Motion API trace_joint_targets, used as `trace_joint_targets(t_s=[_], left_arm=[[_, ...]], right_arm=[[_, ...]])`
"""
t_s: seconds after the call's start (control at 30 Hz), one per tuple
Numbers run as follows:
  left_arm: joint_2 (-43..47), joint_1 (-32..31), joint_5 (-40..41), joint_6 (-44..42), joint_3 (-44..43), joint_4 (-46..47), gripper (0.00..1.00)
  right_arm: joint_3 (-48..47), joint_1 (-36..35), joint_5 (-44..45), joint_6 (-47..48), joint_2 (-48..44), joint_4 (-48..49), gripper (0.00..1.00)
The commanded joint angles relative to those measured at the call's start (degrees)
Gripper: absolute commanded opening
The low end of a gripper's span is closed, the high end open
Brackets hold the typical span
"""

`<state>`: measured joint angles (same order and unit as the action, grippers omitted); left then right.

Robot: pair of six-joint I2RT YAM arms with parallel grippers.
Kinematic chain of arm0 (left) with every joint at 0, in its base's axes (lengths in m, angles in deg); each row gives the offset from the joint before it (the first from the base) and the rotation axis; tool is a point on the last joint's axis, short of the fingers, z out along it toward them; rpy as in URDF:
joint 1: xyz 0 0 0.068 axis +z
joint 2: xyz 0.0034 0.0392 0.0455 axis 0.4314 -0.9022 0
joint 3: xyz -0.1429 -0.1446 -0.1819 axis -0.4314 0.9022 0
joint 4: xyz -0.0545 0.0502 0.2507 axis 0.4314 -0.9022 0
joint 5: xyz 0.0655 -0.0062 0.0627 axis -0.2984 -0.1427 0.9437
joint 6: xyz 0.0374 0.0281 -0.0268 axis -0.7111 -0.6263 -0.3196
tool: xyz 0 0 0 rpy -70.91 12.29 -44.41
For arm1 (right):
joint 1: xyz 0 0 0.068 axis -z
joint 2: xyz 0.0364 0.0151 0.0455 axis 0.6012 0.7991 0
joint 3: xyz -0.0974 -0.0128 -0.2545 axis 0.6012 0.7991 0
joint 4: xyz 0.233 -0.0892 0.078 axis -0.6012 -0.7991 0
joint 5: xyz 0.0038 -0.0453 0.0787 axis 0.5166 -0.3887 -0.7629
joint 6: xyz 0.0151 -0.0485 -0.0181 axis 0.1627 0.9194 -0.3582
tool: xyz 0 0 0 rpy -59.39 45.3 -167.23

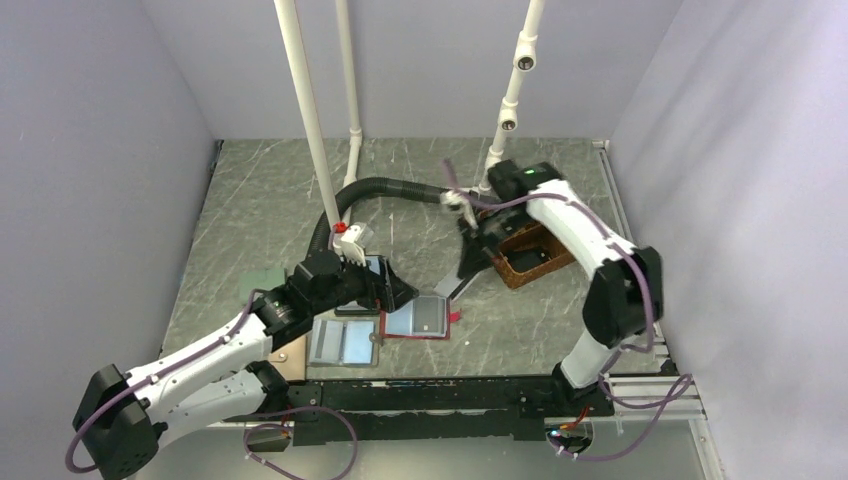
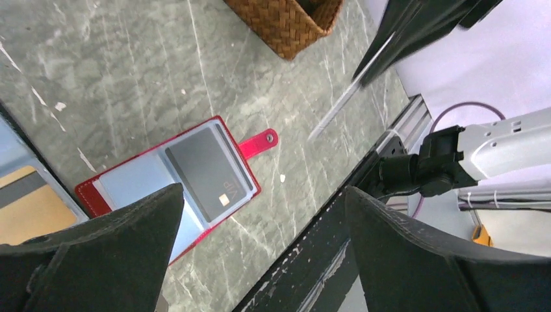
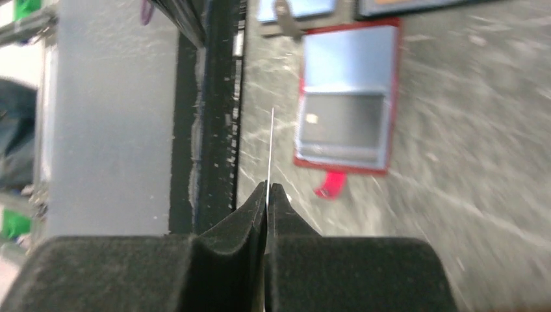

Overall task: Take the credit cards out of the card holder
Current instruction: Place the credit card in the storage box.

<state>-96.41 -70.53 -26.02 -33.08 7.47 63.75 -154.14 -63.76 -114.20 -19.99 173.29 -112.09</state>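
Observation:
The card holder (image 1: 428, 320) lies open on the table, a small red bifold (image 2: 107, 188) with a red tab (image 2: 260, 139). A dark grey credit card (image 2: 208, 172) sits in its right panel (image 3: 344, 120). My left gripper (image 2: 263, 190) hovers open well above the table by the holder's far-left corner, with nothing between its fingers. My right gripper (image 3: 268, 188) is shut on another credit card (image 3: 270, 146), seen edge-on. It holds that card (image 1: 452, 286) in the air between the holder and the basket, tilted down towards the table.
A brown woven basket (image 1: 520, 270) stands just right of the right gripper. A pale blue bifold (image 1: 345, 341) lies left of the holder, and a blue wallet with a tan panel (image 2: 26, 208) beyond it. The black rail (image 1: 450, 392) runs along the near edge.

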Motion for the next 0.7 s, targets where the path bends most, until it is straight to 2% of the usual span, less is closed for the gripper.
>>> trace_joint_targets(t_s=[0.0,0.13,0.3,0.47,0.67], left_arm=[[1.5,0.4,3.6,-0.4,-2.5,0.7,0.99],[-1.3,1.1,4.0,-4.6,-4.8,-1.3,0.99],[-9.4,1.9,6.1,-16.7,-14.2,-9.0,0.99],[-18.1,2.3,5.1,-26.9,-24.1,-12.5,1.00],[-28.4,6.7,0.7,-30.6,-32.4,-13.9,0.99]], right_arm=[[0.1,11.7,1.7,4.0,-7.5,-4.0,0.00],[-1.1,17.7,7.8,-0.1,-9.5,-2.0,0.00],[-5.5,26.0,13.9,-4.7,-9.0,1.2,0.00],[-12.4,33.8,16.8,-5.9,-3.6,3.2,0.00],[-21.3,38.4,29.9,-9.7,6.9,6.4,0.00]])
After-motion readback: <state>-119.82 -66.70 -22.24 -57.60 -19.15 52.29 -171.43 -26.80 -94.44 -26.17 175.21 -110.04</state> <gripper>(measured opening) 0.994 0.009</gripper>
